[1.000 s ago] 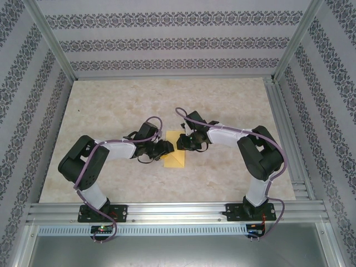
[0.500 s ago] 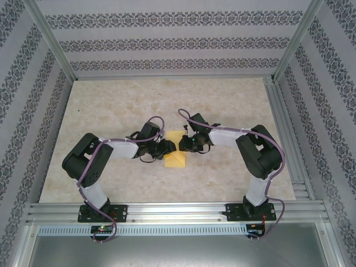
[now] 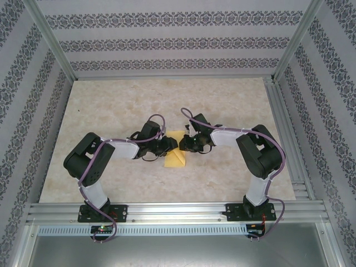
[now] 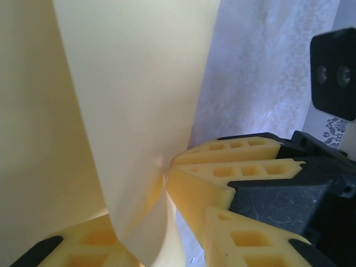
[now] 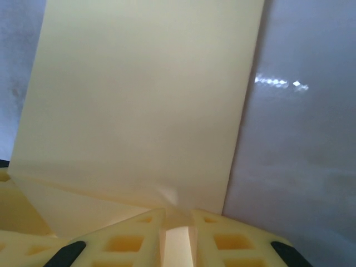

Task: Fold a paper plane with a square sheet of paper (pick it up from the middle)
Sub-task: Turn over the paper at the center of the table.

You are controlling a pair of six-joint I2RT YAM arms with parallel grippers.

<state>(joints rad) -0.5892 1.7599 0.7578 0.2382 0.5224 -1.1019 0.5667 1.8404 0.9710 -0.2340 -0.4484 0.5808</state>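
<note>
The yellow square sheet of paper (image 3: 176, 157) lies folded at the table's middle, its upper part lifted between both grippers; it is a creased rectangle, not a pointed paper plane. My right gripper (image 3: 183, 144) is shut on the sheet's edge (image 5: 144, 100), the paper puckering where the fingertips (image 5: 214, 222) pinch it. My left gripper (image 3: 171, 146) faces it from the left. In the left wrist view a curled fold of the sheet (image 4: 133, 111) hangs between my left gripper's (image 4: 161, 222) open jaws, touching the left finger (image 4: 83, 242), with a gap to the right one. The right gripper's fingers (image 4: 239, 169) pinch the same fold.
The pale marbled table (image 3: 111, 105) stretches around the arms. Aluminium rails (image 3: 178, 214) run along the near edge and the right side. Patterned walls (image 3: 178, 39) close in the back and both sides.
The left arm has slid right, bringing its gripper up against the right one at the paper, and its jaws have narrowed around the fold. The right gripper keeps its pinch, nearly still.
</note>
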